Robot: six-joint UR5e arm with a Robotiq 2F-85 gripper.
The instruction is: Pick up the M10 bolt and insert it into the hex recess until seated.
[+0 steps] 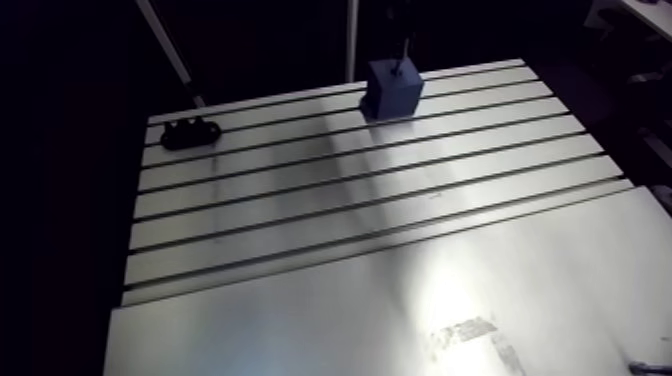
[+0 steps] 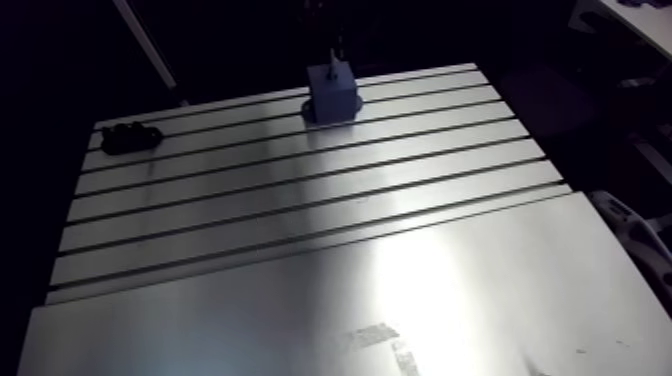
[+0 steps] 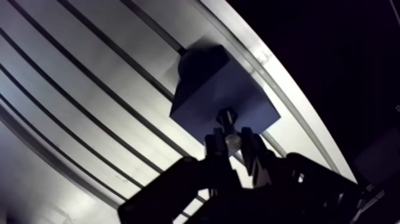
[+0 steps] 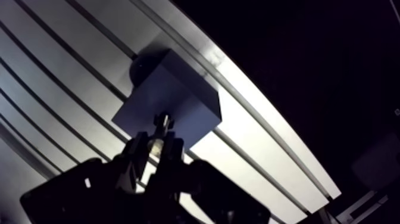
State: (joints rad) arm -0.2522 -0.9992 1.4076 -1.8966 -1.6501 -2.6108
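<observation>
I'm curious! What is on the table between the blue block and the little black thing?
Nothing. The arm view shows only bare slotted table between the blue block and black thing.

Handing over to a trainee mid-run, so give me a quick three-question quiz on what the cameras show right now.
1. True or false: the gripper is shut on the bolt.
2. Where on the table does the blue block stand in the arm view? A. near its far edge B. in its middle C. at its near edge
3. Fill in: the black object lies ___ the blue block (touching / apart from).
Key: 1 true; 2 A; 3 apart from.
</observation>
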